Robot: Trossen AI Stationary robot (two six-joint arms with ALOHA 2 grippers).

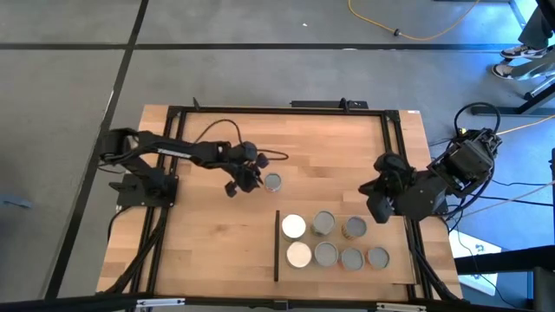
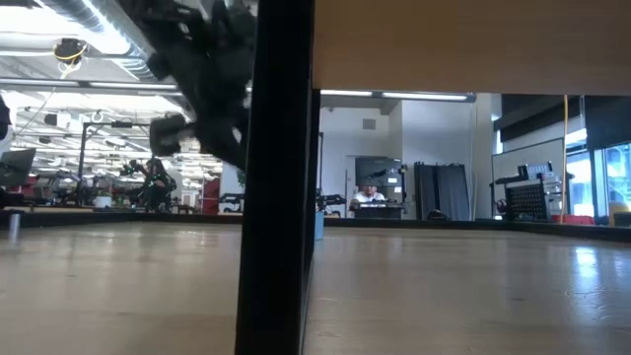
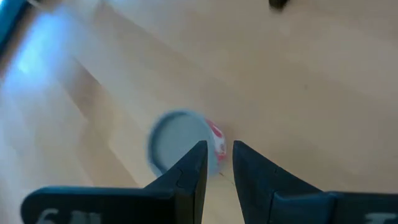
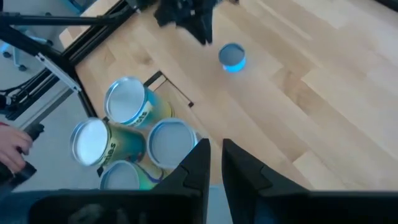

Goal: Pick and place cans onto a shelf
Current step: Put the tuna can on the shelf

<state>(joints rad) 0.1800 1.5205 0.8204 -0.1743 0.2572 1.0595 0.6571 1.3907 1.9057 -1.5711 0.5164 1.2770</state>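
A lone can point(image 1: 272, 182) with a grey top and a red-labelled side point(image 3: 216, 138) stands upright on the tabletop. My left gripper point(image 1: 249, 178) hovers just left of it, pointing slantwise down. Its fingers point(image 3: 219, 163) are open by a narrow gap with nothing between them, and the can point(image 3: 179, 140) lies just past their tips. Several cans point(image 1: 324, 224) stand on the shelf point(image 1: 399, 276), a light board with a dark strip point(image 1: 277, 247) along its left edge. My right gripper point(image 1: 380, 189) hangs high over the shelf's far right. Its fingers point(image 4: 216, 152) are narrowly open and hold nothing.
A black frame point(image 1: 392, 147) borders the tabletop. Bare wood lies between the lone can and the shelf. The right wrist view shows a few shelf cans point(image 4: 127, 102) below, and a person's hand point(image 4: 12, 149) beside the table. In the low view a dark upright point(image 2: 278, 197) blocks the middle.
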